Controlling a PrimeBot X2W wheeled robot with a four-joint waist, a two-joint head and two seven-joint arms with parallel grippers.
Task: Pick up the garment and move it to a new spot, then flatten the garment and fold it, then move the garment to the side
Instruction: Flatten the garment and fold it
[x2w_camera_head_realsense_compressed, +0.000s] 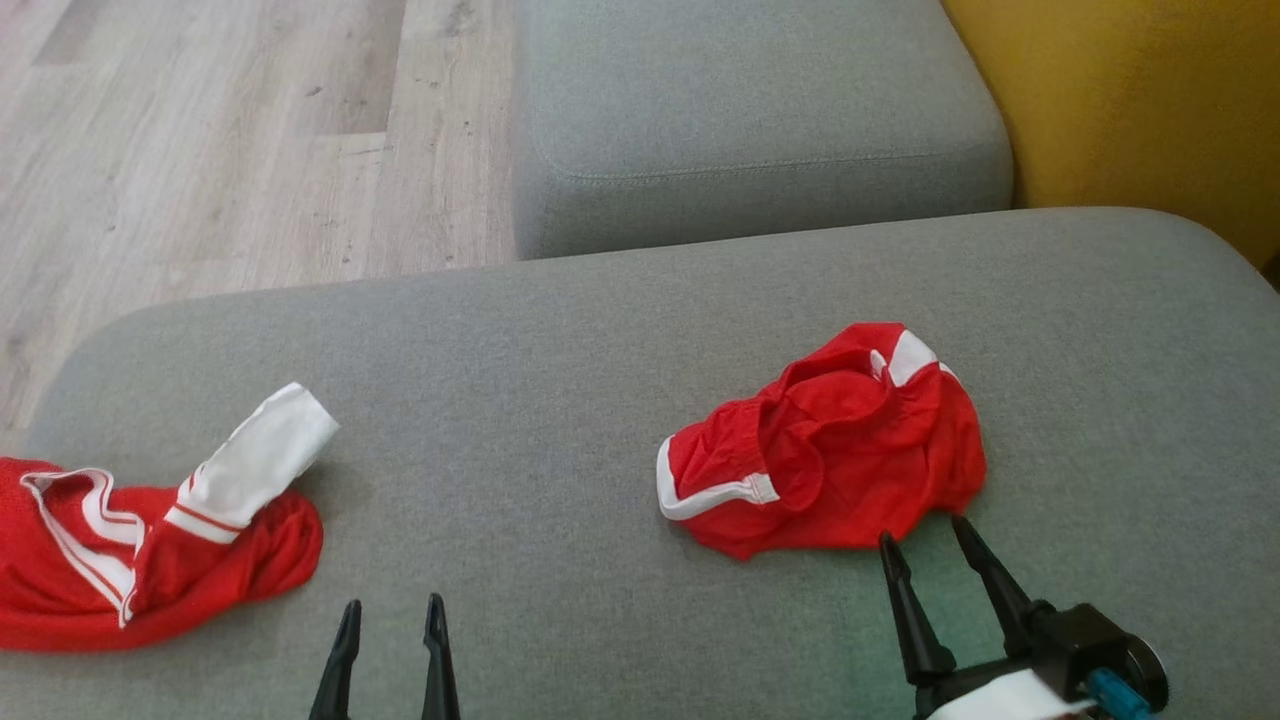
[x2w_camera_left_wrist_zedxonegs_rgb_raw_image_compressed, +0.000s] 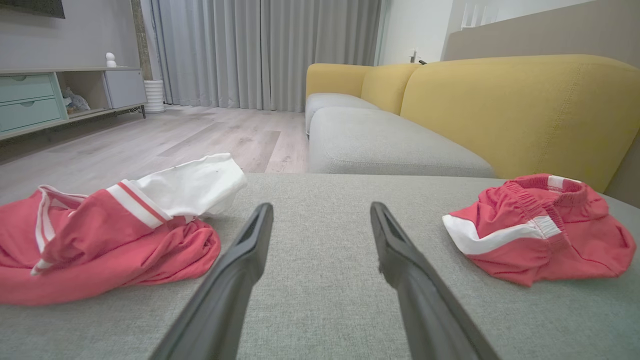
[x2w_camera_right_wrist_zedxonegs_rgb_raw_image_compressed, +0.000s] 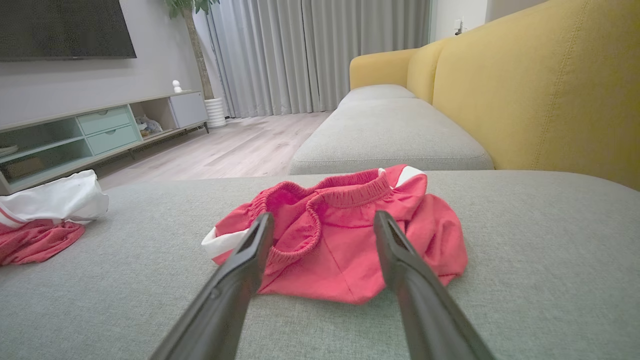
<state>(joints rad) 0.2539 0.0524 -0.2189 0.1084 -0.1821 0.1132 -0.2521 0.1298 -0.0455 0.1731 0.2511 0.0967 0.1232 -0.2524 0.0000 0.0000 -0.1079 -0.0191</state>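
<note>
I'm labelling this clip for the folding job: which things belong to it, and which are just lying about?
Job: red shorts, probably the garment, since the open right hand points at them; grey cushion under them.
Lying about: red-and-white jersey, for now; yellow sofa back; TV cabinet.

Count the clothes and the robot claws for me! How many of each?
Clothes: 2, the shorts and the shirt
Claws: 2, the left gripper and the right gripper, both open
Total: 4
</note>
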